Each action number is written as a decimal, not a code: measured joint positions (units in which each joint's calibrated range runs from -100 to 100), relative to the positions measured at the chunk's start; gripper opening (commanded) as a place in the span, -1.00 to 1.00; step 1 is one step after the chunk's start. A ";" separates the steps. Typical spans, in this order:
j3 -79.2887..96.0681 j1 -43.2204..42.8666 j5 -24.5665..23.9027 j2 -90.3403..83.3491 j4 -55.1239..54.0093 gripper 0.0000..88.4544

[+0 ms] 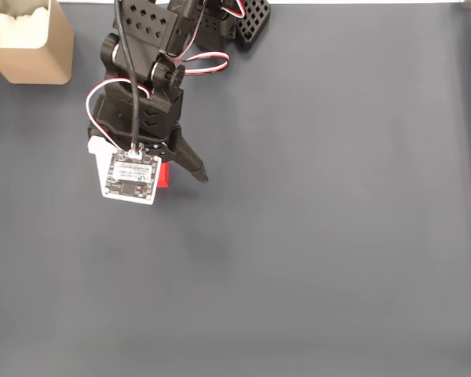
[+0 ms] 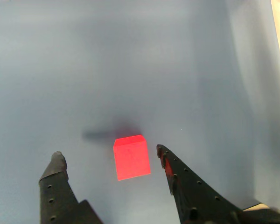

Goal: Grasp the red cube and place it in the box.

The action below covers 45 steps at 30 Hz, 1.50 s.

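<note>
One matte red cube [image 2: 131,157] sits on grey bench [image 2: 130,70] between spread-open black perforated jaws; tan thin-walled box [image 1: 33,43] well apart.

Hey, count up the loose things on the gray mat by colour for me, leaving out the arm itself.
Red: 1, the red cube, lying between the open claw's fingers.
Tan: 1, the box, at the mat's upper left corner in the fixed view.
Total: 2

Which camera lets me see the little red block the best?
The wrist view. There the small matte bright red cube sits whole and unblocked on the grey mat, between the open black gripper fingers. In the fixed view, just a sliver of the cube peeks from under the arm's camera board.
</note>
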 measured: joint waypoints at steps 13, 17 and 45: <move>0.63 0.00 -0.49 1.65 -1.35 0.02; 0.63 0.00 -0.49 2.26 -1.91 0.02; 2.71 0.00 -0.68 3.82 -3.74 0.02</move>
